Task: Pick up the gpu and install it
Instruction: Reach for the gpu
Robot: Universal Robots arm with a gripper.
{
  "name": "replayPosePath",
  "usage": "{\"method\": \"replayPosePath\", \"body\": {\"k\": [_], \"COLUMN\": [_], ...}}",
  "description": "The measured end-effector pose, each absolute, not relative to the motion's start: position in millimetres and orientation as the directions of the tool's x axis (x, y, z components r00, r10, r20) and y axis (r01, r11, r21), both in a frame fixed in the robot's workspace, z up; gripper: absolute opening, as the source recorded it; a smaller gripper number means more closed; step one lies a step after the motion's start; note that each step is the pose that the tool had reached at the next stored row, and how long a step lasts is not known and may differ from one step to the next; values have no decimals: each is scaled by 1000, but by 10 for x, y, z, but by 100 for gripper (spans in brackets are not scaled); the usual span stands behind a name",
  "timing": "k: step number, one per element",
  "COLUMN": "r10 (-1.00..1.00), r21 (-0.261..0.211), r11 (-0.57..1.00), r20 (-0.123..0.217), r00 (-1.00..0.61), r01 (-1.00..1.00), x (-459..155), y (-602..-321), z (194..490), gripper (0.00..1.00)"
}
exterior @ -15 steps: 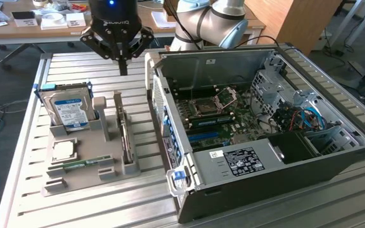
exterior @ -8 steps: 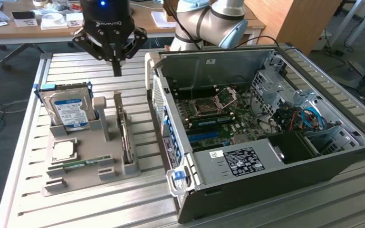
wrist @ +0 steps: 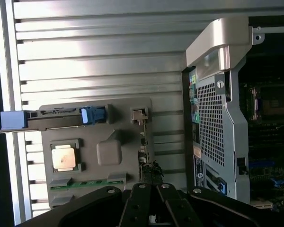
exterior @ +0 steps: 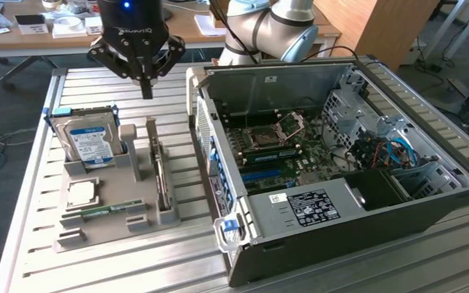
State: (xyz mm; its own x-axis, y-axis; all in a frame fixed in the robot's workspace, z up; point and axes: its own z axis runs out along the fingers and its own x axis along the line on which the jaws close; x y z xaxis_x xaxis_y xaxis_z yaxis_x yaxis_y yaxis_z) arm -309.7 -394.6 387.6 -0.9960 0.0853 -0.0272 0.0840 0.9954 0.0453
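Note:
The gpu (exterior: 162,177) stands edge-on, like a thin dark blade, in a slot of the grey holder (exterior: 132,183) on the slatted table. Its pale end bracket (wrist: 138,115) and board edge (wrist: 143,146) appear in the wrist view. My gripper (exterior: 146,91) hangs above the far end of the holder, higher than the card and apart from it. Its fingers are shut together with nothing between them, and they meet over the card's line in the wrist view (wrist: 155,198). The open computer case (exterior: 341,165) lies at the exterior view's right, motherboard (exterior: 283,146) exposed.
The holder also carries a silver hard drive with a blue label (exterior: 92,143), a processor chip (exterior: 82,193) and a green memory stick (exterior: 108,210). The case's rear wall (exterior: 210,140) stands close beside the gpu. Desks with clutter lie behind the table.

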Motion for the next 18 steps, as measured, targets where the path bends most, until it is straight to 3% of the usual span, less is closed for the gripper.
{"method": "replayPosePath", "body": {"k": [18], "r10": [85], "r21": [45], "r11": [995], "r20": [-27], "r00": [-996], "r01": [84], "x": [-3134], "y": [-4295], "z": [3874], "gripper": [11]}}
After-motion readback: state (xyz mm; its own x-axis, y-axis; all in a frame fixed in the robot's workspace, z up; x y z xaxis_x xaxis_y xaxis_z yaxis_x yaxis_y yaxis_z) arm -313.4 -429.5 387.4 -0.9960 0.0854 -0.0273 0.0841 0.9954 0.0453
